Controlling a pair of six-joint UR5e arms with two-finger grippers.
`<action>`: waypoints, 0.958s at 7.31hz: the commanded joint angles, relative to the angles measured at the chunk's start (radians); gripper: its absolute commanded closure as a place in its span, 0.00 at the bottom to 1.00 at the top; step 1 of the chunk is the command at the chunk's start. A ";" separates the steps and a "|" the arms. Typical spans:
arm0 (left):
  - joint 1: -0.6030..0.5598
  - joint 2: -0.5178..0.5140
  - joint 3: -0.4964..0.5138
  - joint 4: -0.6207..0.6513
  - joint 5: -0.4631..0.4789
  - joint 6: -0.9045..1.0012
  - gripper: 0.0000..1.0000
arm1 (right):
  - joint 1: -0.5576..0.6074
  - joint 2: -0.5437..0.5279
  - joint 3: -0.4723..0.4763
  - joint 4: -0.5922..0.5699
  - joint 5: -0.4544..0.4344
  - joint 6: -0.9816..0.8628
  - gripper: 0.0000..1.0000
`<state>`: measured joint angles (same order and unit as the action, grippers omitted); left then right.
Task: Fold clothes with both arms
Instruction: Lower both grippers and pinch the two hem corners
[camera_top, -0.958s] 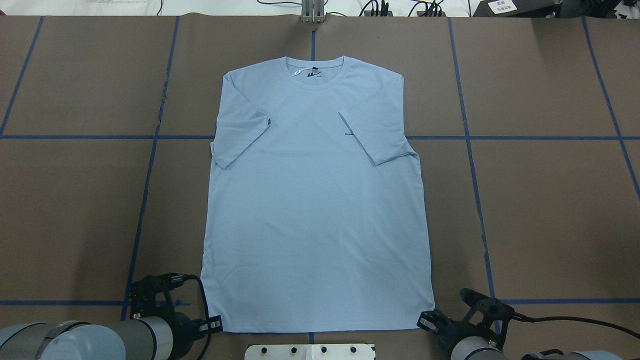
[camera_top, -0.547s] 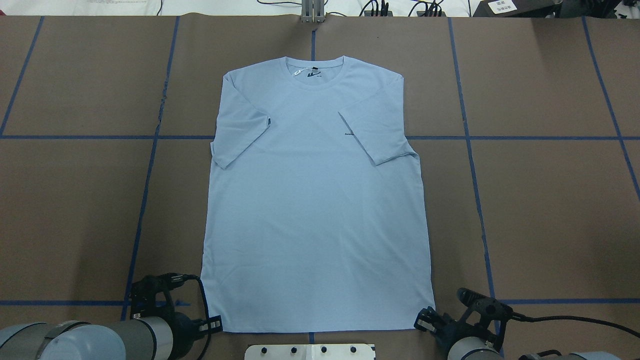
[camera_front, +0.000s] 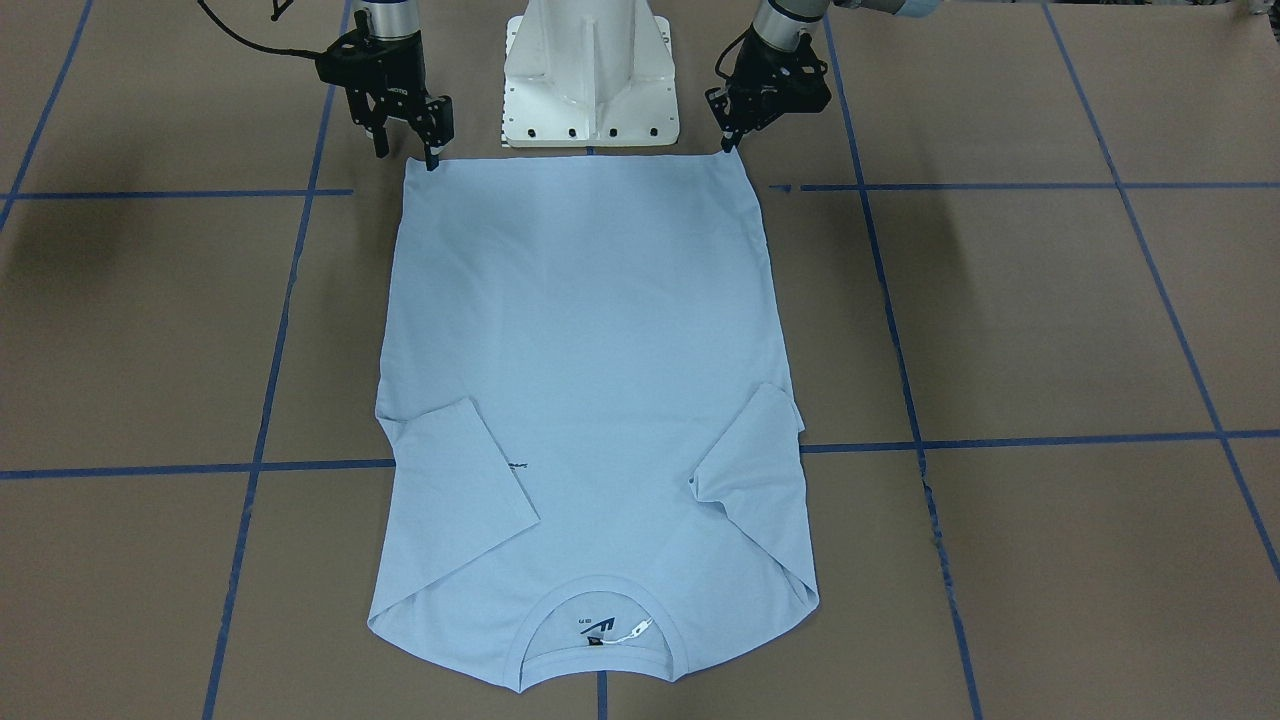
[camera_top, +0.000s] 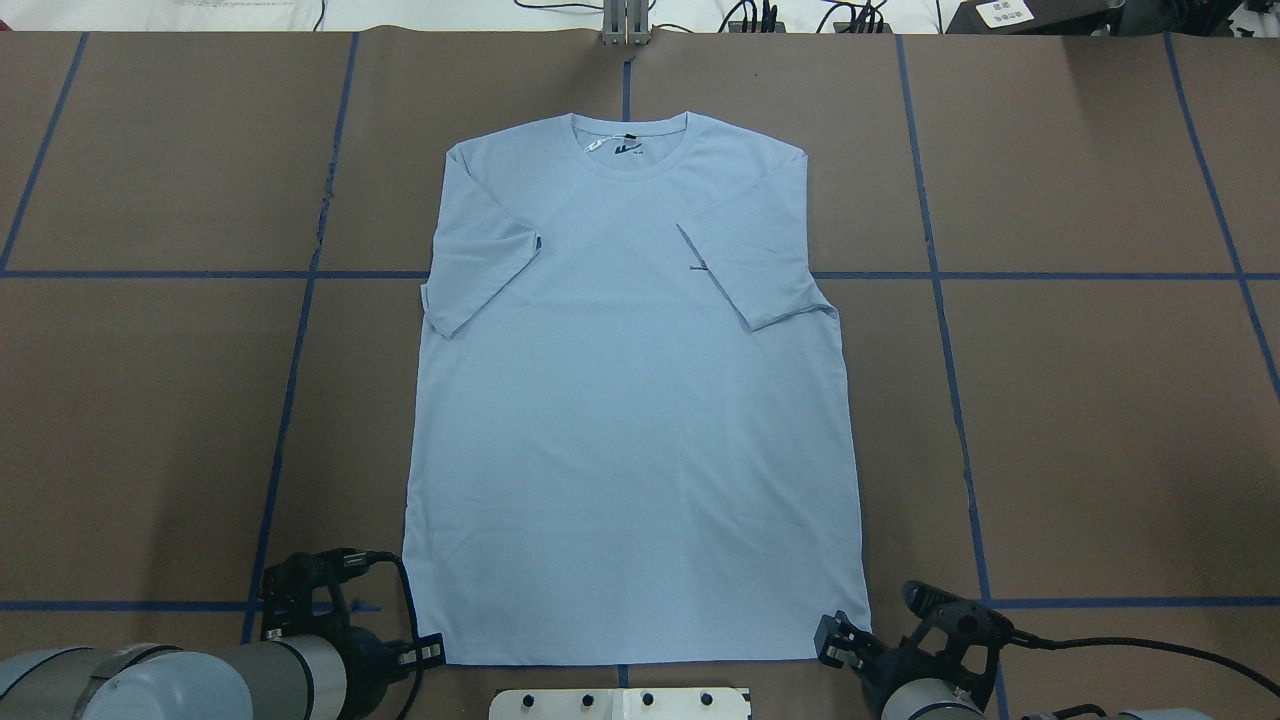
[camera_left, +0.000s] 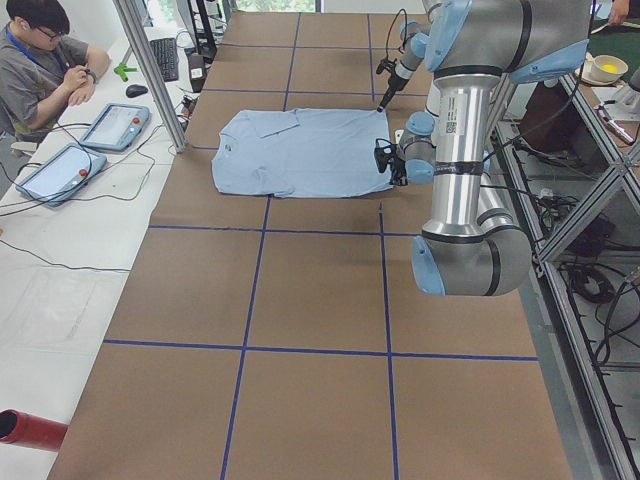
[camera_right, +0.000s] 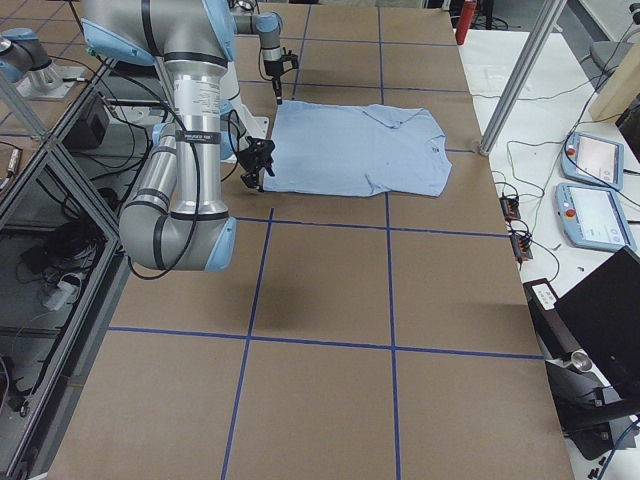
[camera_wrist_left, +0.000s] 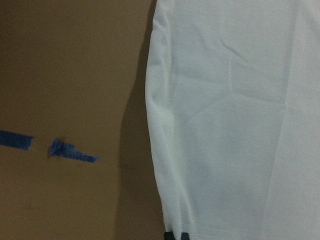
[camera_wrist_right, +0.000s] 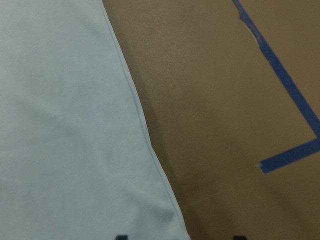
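We see the light blue T-shirt (camera_top: 630, 400) lying flat on the brown tabletop (camera_top: 1100, 420), with its collar on the side far from the robot and both sleeves folded inward. The left pincer (camera_front: 727, 145) is at one hem corner, its fingers closed together on the cloth edge. The right pincer (camera_front: 407, 157) is at the other hem corner, its fingers wide apart with the corner between them.
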<state>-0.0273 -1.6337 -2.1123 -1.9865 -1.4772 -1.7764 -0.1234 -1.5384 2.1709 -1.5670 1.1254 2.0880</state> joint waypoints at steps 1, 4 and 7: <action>0.000 0.000 0.000 0.000 0.000 0.000 1.00 | -0.002 0.023 -0.022 -0.001 0.001 0.000 0.42; -0.002 0.000 -0.001 0.000 0.000 0.000 1.00 | -0.004 0.030 -0.036 -0.001 0.001 0.000 0.57; 0.000 0.000 -0.001 0.000 0.000 0.000 1.00 | 0.007 0.027 -0.026 0.001 -0.001 0.000 1.00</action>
<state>-0.0285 -1.6337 -2.1137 -1.9865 -1.4772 -1.7764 -0.1219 -1.5085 2.1424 -1.5664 1.1249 2.0877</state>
